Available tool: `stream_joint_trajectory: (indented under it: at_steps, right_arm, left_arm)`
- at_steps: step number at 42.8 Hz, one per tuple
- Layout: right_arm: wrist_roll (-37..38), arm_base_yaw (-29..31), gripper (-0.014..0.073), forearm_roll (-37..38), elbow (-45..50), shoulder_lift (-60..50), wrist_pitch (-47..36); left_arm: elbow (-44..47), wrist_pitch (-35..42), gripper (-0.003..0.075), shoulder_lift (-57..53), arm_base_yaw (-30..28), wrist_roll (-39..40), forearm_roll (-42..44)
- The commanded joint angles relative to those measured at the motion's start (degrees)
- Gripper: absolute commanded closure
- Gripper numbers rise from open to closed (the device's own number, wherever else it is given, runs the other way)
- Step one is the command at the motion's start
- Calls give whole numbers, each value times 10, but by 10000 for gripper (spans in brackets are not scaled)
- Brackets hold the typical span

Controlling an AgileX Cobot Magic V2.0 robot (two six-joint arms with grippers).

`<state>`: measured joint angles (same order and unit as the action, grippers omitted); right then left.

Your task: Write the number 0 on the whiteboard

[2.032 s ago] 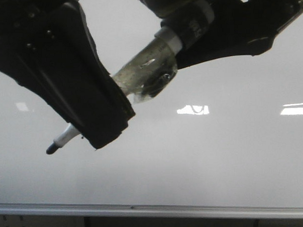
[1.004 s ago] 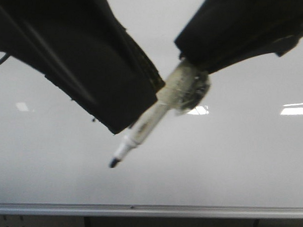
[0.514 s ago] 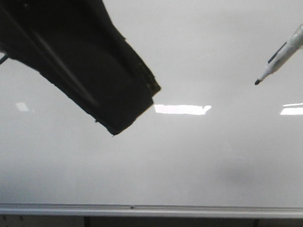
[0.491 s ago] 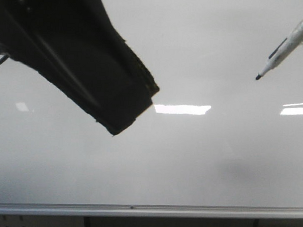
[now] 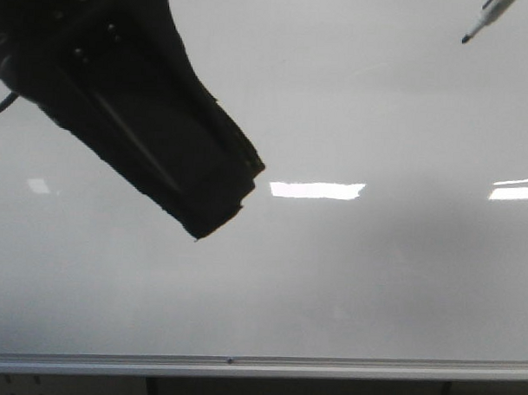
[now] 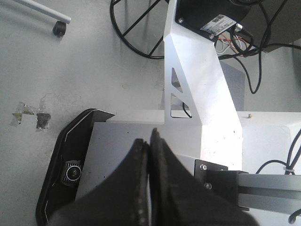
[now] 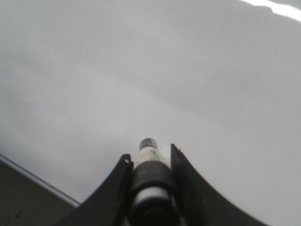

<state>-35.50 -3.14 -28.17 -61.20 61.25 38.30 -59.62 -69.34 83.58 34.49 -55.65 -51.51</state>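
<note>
glossy whiteboard is bare, no 0 drawn. the marker has lifted up and away to the right (tip off the board), pinched by the right hand. left hand pressed together, empty.

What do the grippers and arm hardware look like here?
Left gripper: matte black, two flat fingers tapering to a wedge, with a ridged edge near the tip in the front view. A thin black cable loops off the left arm at the frame edge there. Right gripper: black, curved fingers with pointed tips. A white bracket with triangular cutouts and black cables sit behind the left gripper.
</note>
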Motion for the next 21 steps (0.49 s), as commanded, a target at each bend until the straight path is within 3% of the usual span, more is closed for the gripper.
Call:
stream_joint_trajectory:
  at_steps: [1, 11, 21]
  right_arm:
    - [-5, 4, 659, -7, -61, 21, -16]
    - [-5, 4, 659, -7, -139, 105, -16]
    - [-5, 4, 659, -7, -154, 159, -61]
  left_arm:
    - [-17, -29, 740, -20, 5, -1, -38]
    - [-17, -27, 740, -20, 5, -1, -38]
    - [-17, -26, 740, -20, 5, -1, -38]
